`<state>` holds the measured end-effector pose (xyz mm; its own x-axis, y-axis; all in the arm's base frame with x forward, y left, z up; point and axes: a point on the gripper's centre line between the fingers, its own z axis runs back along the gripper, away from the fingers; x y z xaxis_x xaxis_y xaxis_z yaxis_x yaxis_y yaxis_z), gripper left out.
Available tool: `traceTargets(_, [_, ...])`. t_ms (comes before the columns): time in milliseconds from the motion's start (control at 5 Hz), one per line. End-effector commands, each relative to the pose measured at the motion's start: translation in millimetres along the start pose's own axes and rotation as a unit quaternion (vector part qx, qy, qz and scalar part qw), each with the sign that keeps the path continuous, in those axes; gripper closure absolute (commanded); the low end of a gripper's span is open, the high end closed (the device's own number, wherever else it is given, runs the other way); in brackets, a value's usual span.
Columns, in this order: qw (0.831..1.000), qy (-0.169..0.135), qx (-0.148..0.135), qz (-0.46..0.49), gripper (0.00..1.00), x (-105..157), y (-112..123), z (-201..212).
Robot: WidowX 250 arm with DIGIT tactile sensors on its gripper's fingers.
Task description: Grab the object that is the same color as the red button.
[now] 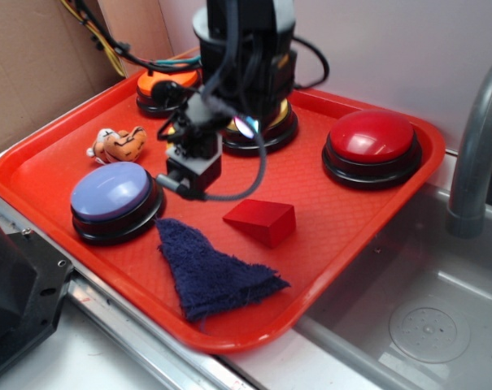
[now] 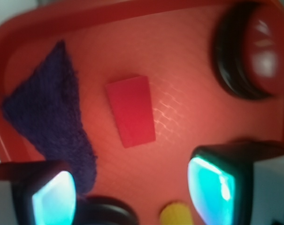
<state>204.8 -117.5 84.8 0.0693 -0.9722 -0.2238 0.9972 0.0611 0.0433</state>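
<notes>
While the gripper [image 1: 198, 162] hangs with jaws apart and empty above mid-tray [image 1: 42, 158], the red wedge [image 1: 261, 220] sits toward the front edge, beside the blue cloth [image 1: 213, 272].

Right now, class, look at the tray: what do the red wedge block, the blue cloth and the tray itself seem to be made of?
Red wedge block: probably painted wood or hard plastic; flat matte faces, sharp edges.
Blue cloth: terry-like fabric; fuzzy looped pile, limp folds.
Tray: moulded plastic; a fine grid texture and a soft sheen.
</notes>
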Motion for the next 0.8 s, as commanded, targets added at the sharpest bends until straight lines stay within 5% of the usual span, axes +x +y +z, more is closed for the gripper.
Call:
traceTargets(0, [0.999, 0.003, -0.023, -0.027, 0.0, 9.6, -13.8, -24.6])
traceTargets(600, [0.998, -0.014, -0.022, 0.049, 0.07, 43.1, -6.7, -61.1])
